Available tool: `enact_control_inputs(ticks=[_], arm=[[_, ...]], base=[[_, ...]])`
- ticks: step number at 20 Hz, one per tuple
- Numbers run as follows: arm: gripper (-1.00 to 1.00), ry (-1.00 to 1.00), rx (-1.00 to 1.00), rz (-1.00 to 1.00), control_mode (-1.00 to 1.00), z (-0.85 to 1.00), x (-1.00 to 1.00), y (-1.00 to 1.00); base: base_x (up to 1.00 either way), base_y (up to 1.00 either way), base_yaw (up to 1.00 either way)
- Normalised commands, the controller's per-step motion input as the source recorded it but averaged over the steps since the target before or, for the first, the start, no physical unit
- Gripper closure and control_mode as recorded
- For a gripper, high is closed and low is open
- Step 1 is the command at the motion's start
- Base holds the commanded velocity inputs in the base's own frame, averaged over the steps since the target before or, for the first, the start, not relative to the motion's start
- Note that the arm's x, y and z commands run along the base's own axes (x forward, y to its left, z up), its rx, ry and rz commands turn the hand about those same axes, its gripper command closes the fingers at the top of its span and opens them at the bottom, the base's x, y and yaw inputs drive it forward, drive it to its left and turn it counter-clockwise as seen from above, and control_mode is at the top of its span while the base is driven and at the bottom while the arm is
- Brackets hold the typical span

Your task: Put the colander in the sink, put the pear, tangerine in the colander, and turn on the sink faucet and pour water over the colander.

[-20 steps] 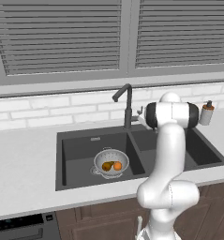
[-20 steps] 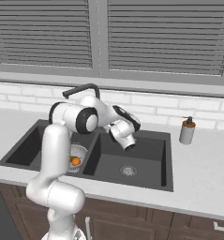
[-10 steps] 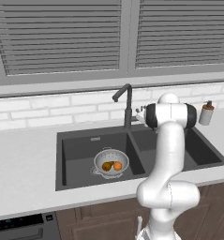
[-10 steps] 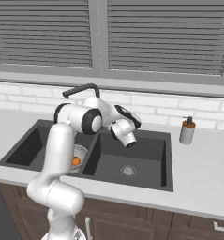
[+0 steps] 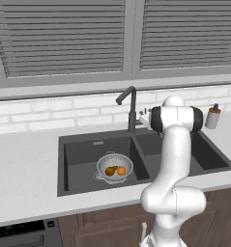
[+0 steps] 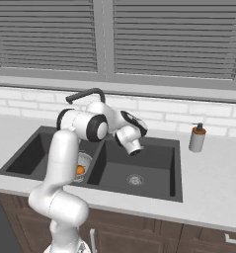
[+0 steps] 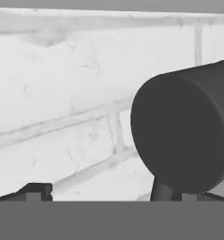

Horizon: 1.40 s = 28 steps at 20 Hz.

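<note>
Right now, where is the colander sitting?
The colander sits in the sink's left basin, left of the divider and forward of the sink faucet, with the pear and tangerine inside.

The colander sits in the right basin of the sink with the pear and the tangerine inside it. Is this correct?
Not quite. In the left base view the colander sits in the left basin of the sink, not the right. The pear and tangerine are inside it.

The colander [image 5: 114, 167] is sitting in the sink's [image 5: 78, 149] left basin, holding the pear [image 5: 109, 171] and, at its 3 o'clock, the tangerine [image 5: 121, 170]; the sink faucet [image 5: 131, 109] is standing at 12 o'clock behind.
</note>
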Motion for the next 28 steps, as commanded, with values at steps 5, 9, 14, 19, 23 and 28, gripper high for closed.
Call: enact_control_inputs(ticks=[5, 9, 14, 19, 23, 28], arm=[[-1.00, -0.05, 0.01, -0.07, -1.00, -0.15, 0.21, -0.15], [-1.00, -0.04, 0.04, -0.07, -1.00, -0.16, 0.27, -0.31], [-1.00, -0.03, 0.10, -0.09, -1.00, -0.10, 0.25, -0.72], [-1.00, 0.00, 0.14, -0.07, -1.00, -0.25, 0.24, -1.00], [-1.00, 0.00, 0.11, -0.09, -1.00, -0.37, 0.30, -1.00], [-1.00, 0.00, 0.03, -0.11, -1.00, -0.57, 0.36, -0.98]], base=[[0.00, 0.00, 0.00], [0.00, 0.00, 0.00], [0.00, 0.00, 0.00], [0.00, 0.00, 0.00], [0.00, 0.00, 0.00], [0.00, 0.00, 0.00]])
